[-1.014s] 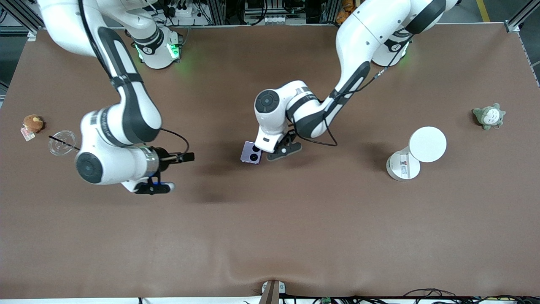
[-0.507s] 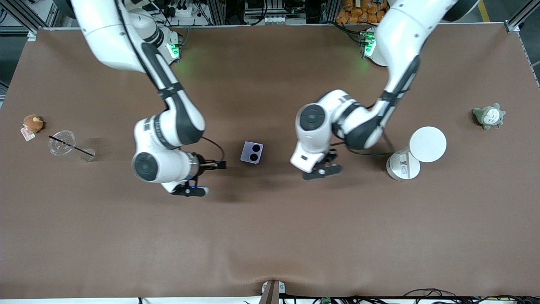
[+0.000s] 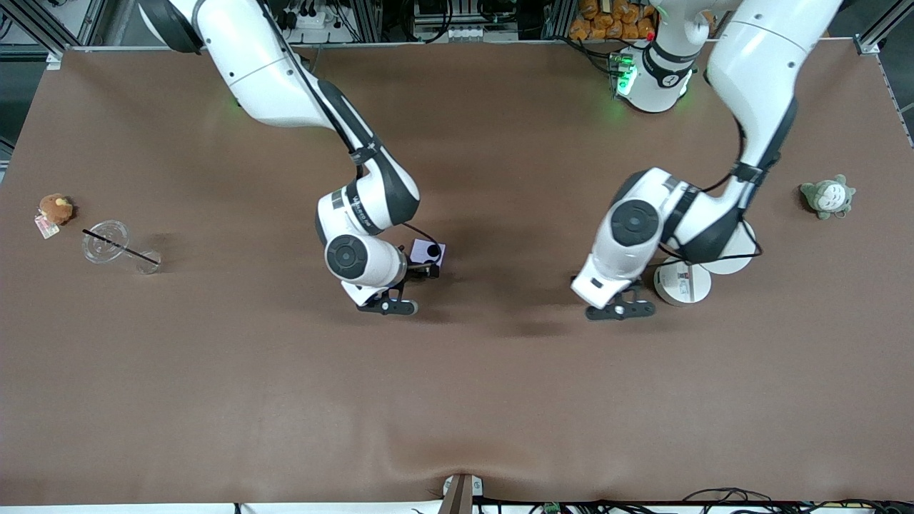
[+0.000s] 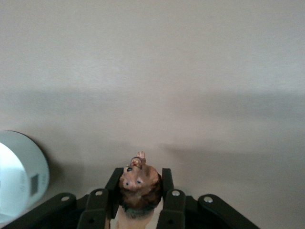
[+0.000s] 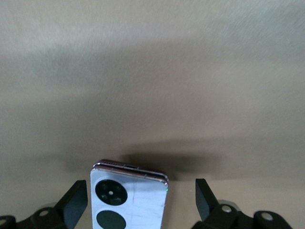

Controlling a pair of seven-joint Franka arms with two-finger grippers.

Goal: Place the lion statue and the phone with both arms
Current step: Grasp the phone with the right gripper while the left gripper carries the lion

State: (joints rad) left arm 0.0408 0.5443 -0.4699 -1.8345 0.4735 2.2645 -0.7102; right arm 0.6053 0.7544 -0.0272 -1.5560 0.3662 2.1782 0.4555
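The pale lavender phone (image 3: 430, 251) lies flat at the table's middle, its two black circles up. My right gripper (image 3: 413, 277) is over it. In the right wrist view the phone (image 5: 128, 200) lies between the open fingers of that gripper (image 5: 139, 188), closer to one finger (image 5: 76, 195), with a wide gap to the other. My left gripper (image 3: 615, 301) hangs just above the table beside a white cylinder. In the left wrist view it (image 4: 140, 175) is shut on the reddish-brown lion statue (image 4: 139, 185). The lion is hidden in the front view.
A white cylinder (image 3: 682, 282) and a white disc (image 3: 728, 260) stand beside the left gripper; the cylinder also shows in the left wrist view (image 4: 19, 176). A grey-green plush (image 3: 828, 196) sits at the left arm's end. An orange-brown plush (image 3: 56, 208) and a clear cup (image 3: 107, 243) are at the right arm's end.
The left gripper moved from beside the phone toward the left arm's end, to beside the white cylinder. The right gripper swung from between the cup and the phone to the phone. The phone stayed put.
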